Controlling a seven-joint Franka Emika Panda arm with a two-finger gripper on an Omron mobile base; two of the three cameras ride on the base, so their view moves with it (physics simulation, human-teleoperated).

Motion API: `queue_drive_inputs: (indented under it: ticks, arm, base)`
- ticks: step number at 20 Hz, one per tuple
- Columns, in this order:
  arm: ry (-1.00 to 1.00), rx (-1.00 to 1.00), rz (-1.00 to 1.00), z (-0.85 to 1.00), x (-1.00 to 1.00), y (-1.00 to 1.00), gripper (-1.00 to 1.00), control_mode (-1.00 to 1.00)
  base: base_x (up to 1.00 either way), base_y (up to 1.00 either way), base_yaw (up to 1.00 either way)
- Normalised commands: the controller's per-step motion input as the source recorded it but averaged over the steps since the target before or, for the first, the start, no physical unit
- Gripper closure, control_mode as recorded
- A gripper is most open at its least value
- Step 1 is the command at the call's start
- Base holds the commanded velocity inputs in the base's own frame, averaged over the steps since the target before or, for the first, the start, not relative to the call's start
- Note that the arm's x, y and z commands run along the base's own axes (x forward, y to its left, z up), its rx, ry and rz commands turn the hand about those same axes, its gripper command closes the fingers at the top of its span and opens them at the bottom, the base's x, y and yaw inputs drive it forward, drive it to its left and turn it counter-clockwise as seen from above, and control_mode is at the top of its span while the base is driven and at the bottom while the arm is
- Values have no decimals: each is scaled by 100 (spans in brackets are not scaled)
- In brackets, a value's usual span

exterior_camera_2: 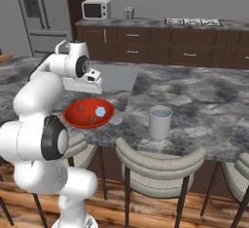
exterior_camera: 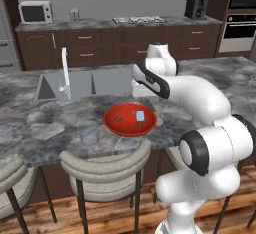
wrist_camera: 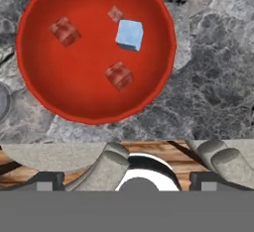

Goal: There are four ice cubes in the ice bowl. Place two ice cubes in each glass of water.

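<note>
- Grey marble counter, with a sink sunk in behind the bowl and stools tucked under the front edge.
- White arm bent over the counter, gripper hanging above the near rim of the ice bowl, finger tips wide apart, clamped on nothing.
- Ice bowl red and glossy, sitting near the counter's front edge.
- One glass of water just beside the bowl on the sink-tap side; second glass of water well apart on the other side.
- Four ice cubes inside the bowl: one pale blue, three tinted red, the blue one lying up against a red one.
</note>
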Motion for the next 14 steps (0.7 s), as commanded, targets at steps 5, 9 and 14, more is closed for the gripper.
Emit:
queue_drive_inputs:
  ticks: [5,9,14]
  arm:
    - [20,-3,-6,-51,51,0,-100,-100]
    - [10,-7,-5,-45,43,5,-100,-100]
    - [0,-12,-9,-66,27,8,-100,-100]
  base:
    - [0,0,0]
    - [0,0,0]
    - [0,0,0]
